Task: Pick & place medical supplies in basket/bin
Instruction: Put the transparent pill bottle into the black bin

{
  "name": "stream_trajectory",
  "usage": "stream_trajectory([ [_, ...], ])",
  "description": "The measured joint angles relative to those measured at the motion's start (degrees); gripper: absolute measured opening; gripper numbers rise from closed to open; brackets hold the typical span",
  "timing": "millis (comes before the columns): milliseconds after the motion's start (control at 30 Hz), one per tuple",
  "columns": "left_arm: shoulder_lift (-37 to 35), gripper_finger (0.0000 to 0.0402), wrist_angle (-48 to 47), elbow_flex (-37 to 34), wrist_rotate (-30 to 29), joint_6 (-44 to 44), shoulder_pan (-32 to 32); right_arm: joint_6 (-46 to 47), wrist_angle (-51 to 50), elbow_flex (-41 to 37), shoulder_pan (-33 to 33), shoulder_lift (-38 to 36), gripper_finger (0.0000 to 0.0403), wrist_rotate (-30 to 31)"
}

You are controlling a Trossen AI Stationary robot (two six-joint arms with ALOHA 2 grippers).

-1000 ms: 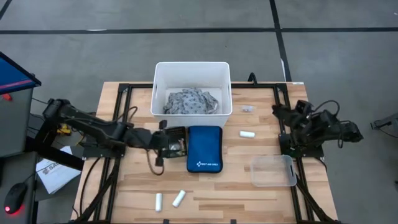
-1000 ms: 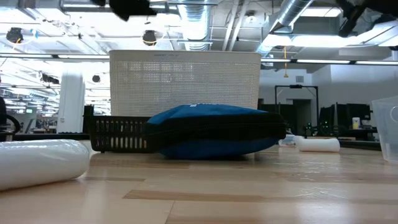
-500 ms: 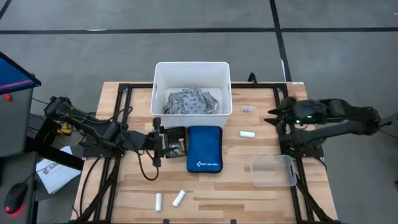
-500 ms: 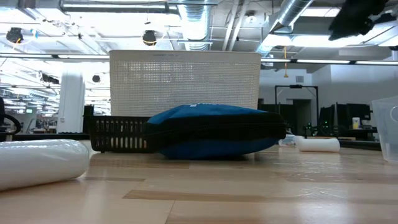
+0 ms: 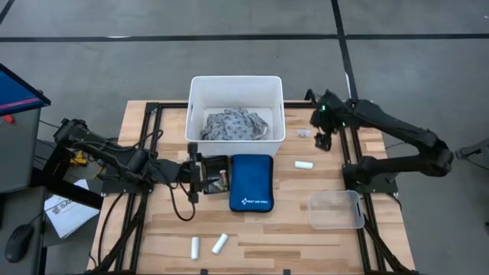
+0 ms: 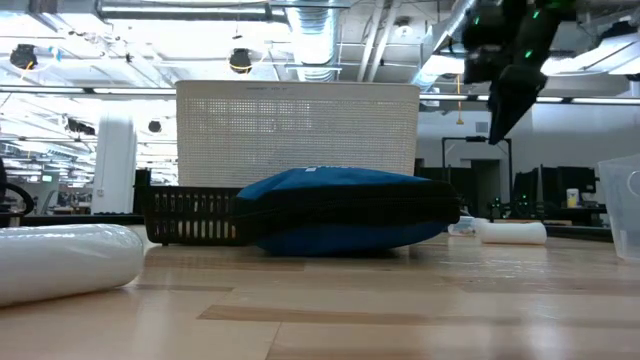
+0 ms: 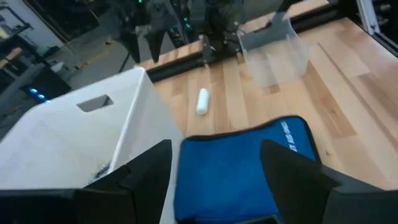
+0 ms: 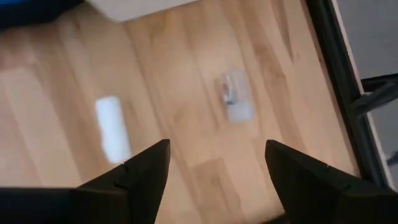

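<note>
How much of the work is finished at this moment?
Done: the patterned cloth lies in the white bin. In hand: nothing; the right tool, open, hangs over a small clear packet. Left: that packet, one white roll nearby and two rolls at the near edge. The left tool waits, open, beside the blue pouch.

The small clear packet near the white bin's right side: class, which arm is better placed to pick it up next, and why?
The right. Its gripper hangs open just beside the small clear packet, which shows in its wrist view. The left gripper sits across the table over the black basket, with the white bin between.
</note>
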Motion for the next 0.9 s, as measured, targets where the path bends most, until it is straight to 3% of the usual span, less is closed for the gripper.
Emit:
stream_trajectory([
  [200, 0.0, 0.0232, 0.0, 1.1, -2.4, 1.3, 0.0, -11.3, 4.5, 0.0, -13.8, 5.4, 0.0260, -12.2],
  [333, 0.0, 0.0233, 0.1, 1.1, -2.7, 1.2, 0.0, -16.7, 7.5, 0.0, -15.3, 10.1, 0.0260, -16.6],
  [667, 0.0, 0.0230, 0.2, 1.1, -4.5, -0.6, 0.0, -24.6, 12.9, -3.7, -17.9, 19.3, 0.0260, -16.2],
  [900, 0.0, 0.0228, 0.1, 1.1, -4.9, -0.8, 0.0, -25.7, 16.4, -5.4, -20.0, 20.2, 0.0260, -16.6],
])
